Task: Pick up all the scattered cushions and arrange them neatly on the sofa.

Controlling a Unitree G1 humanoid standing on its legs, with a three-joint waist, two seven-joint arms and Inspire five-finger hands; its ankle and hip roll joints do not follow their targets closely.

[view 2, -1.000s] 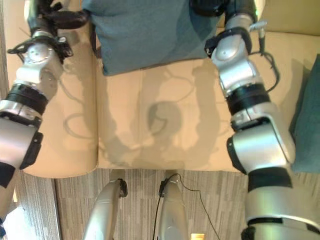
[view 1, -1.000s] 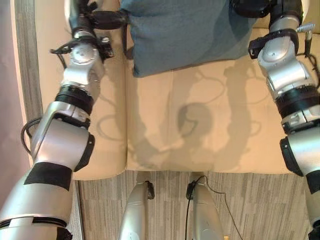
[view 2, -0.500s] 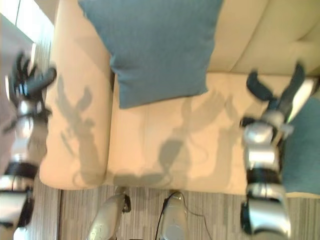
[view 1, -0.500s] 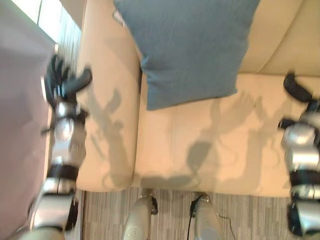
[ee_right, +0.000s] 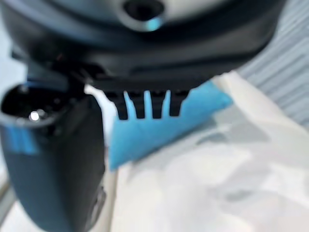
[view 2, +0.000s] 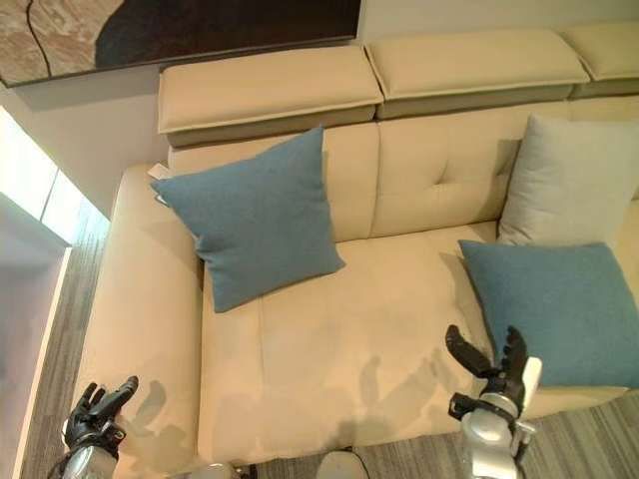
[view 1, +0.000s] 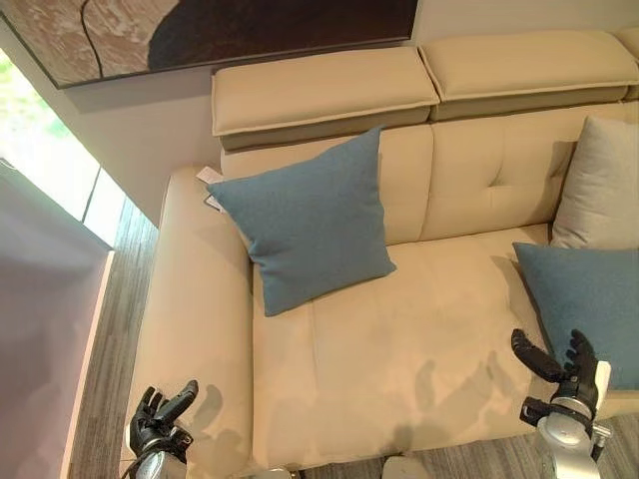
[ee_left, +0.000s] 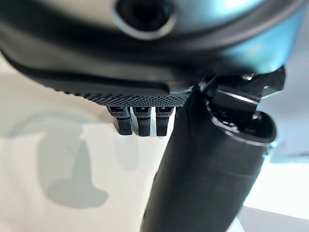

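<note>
Sofa (view 1: 399, 349), beige: 3 cushions aboard. Blue cushion (view 1: 305, 225) propped on its lower edge against backrest beside armrest (view 1: 185, 299), slightly tilted, top edge up. Second blue cushion (view 2: 559, 309) flat on seat, right end; grey cushion (view 2: 569, 180) upright behind, touching. Left hand (view 1: 160, 424) and right hand (view 2: 489, 364) low at seat front, fingers released, empty. Risk, judged: leaning cushion slumping forward if nudged.

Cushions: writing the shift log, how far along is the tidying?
Looks nearly done: a blue cushion leans on the sofa backrest, and a grey cushion and a second blue cushion are on the seat. The left hand and right hand are open, holding nothing.
</note>
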